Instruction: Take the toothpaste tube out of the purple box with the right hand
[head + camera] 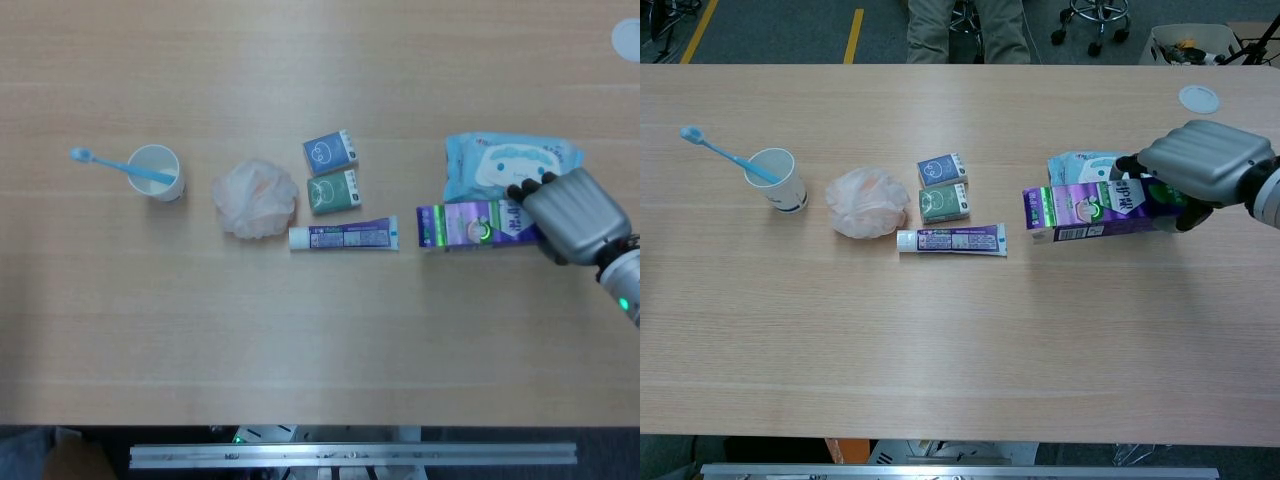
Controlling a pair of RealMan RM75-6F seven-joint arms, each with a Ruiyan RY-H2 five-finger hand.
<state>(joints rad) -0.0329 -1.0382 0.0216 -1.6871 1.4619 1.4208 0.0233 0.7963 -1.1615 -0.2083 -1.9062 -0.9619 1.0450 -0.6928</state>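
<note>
1. The right hand (572, 214) grips the right end of the purple box (475, 224), its fingers (1200, 150) wrapped over the top.
2. The toothpaste tube (344, 236) lies flat on the surface (300, 330), out of the box and just left of its open end.
3. A blue wipes pack (505, 162) lies just beyond the box.
4. The left hand is out of sight.

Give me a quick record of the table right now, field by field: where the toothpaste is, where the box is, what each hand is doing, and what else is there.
toothpaste tube: flat on table, outside purple box
purple box: held by right hand
right hand: grips the box's right end
left hand: not in view
wipes pack: behind the box
cup: far left, blue toothbrush in it
bath pouf: left of the tube
two small boxes: behind the tube
</note>
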